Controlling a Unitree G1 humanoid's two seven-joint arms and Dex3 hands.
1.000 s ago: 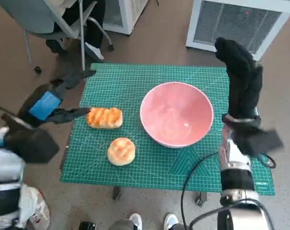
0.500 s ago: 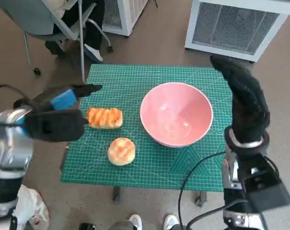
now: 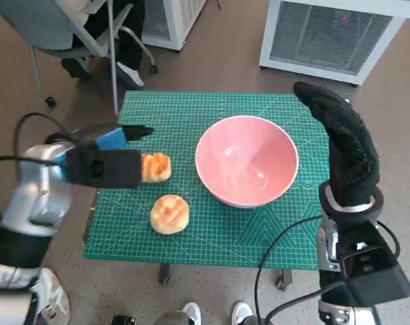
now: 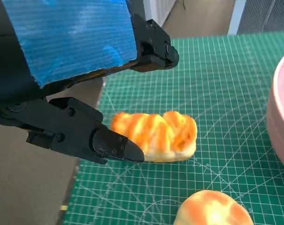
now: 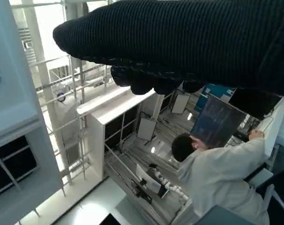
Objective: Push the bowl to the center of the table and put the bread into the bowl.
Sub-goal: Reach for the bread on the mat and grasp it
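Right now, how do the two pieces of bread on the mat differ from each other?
The long bread is an oblong loaf with orange stripes across its top; the round bread is a dome-shaped bun. The long bread lies below and ahead of the left hand, which has not closed on it; the round bread lies apart from both hands. The round bread sits nearer the robot's edge of the table. Both are golden-orange and rest on the green mat, outside the pink bowl.

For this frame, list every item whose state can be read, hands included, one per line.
Pink bowl: upright, empty, right of the mat's middle.
Long striped bread: lying on the mat, not gripped.
Round bun: lying on the mat, untouched.
Left hand: holding nothing, fingers apart at the long bread's end.
Right hand: raised beside the bowl, holding nothing; no contact with the bowl.
Green cutting mat: flat on the table.
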